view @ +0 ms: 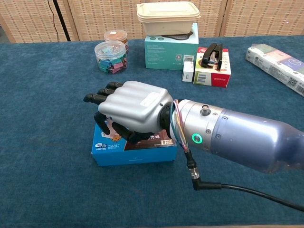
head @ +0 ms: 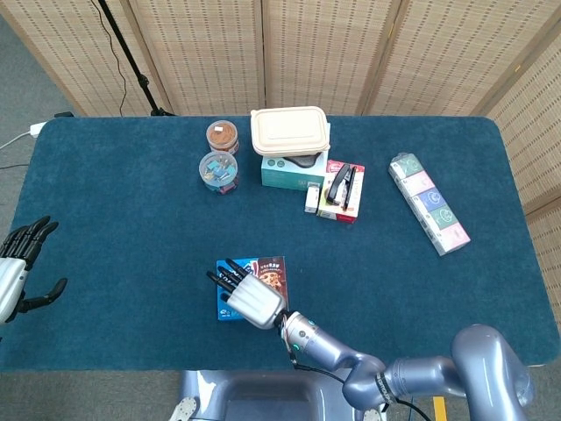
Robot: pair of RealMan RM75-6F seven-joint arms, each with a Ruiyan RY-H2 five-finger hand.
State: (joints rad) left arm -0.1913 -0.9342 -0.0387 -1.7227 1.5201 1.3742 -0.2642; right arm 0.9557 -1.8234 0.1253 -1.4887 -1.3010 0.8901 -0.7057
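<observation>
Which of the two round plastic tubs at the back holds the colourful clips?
The nearer, clear tub, full of mixed-colour clips. The tub behind it has an orange-brown top and no clips showing.

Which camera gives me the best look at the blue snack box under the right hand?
The chest view. The blue snack box sits close there, with its front edge and printed label showing below the right hand. The head view shows the same box small from above, its near part covered by the hand.
</observation>
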